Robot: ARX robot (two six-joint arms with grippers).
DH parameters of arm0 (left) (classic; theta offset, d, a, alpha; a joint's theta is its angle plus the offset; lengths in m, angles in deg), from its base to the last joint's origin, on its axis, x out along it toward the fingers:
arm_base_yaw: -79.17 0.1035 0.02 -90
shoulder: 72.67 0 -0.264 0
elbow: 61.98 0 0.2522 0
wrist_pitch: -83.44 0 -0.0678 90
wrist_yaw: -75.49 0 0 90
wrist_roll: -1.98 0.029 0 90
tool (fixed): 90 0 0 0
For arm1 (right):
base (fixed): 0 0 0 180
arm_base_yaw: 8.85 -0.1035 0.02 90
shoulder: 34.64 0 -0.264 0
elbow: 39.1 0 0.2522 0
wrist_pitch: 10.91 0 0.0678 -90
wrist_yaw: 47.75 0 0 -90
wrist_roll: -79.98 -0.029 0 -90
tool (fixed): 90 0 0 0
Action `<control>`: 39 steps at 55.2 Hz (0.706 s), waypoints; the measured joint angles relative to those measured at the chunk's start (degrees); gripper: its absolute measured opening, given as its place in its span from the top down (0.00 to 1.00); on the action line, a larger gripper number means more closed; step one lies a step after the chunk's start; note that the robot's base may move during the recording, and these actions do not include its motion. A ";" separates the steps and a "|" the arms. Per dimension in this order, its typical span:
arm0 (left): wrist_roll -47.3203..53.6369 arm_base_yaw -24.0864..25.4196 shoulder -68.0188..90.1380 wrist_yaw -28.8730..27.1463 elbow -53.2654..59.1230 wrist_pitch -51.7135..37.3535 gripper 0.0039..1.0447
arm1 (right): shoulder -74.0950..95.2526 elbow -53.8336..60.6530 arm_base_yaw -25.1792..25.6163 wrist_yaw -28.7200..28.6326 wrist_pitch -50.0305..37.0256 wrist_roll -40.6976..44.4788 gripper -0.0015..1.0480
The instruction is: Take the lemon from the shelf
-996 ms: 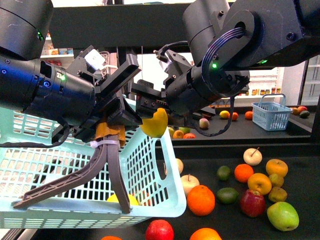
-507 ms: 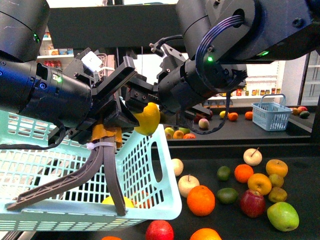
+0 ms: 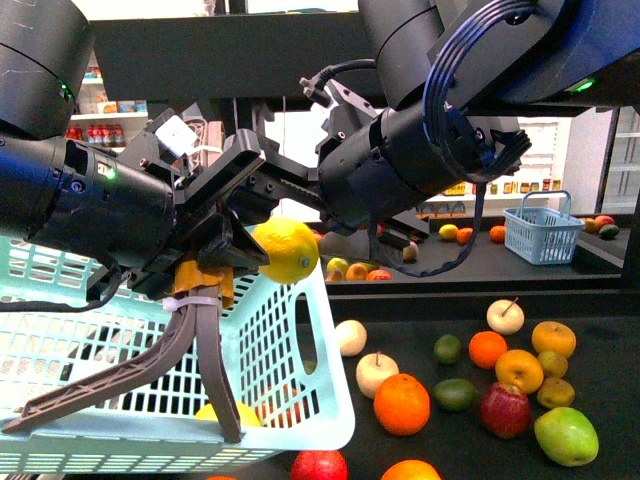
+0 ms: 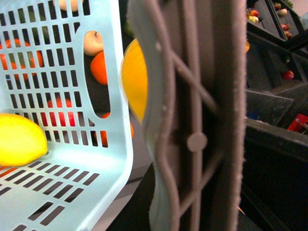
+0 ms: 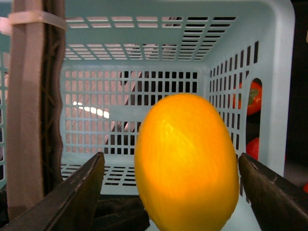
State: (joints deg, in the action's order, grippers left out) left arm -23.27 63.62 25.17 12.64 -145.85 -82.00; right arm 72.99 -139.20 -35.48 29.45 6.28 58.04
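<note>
I read the right gripper as still holding the lemon: its two fingers stand apart on either side of the lemon, with a gap showing only on the left side. The lemon's long axis lies crosswise to the line between those fingers. The lemon is directly above the near rim of the basket, off the shelf, over the basket's open interior. The right arm is nearer. The left gripper is at the basket's wall; I cannot tell its state
</note>
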 joint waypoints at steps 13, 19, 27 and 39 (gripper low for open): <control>-0.26 0.04 -0.02 0.13 0.00 -0.02 0.90 | -0.11 0.00 0.46 0.00 0.22 0.31 0.08; -0.39 0.00 -0.02 0.70 -0.02 -0.04 0.90 | -0.76 0.13 1.49 -1.38 0.22 0.87 0.08; -0.87 -0.44 -0.02 0.74 -0.04 -0.07 0.90 | -1.88 0.83 3.17 -1.95 -0.44 1.66 0.08; -0.94 -0.92 -0.02 0.83 -0.04 -0.07 0.90 | -8.48 3.61 10.97 0.81 -4.90 4.50 0.08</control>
State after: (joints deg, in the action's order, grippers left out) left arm -24.21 62.70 25.15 13.47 -145.89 -82.07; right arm 64.51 -135.60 -24.51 30.26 1.38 62.54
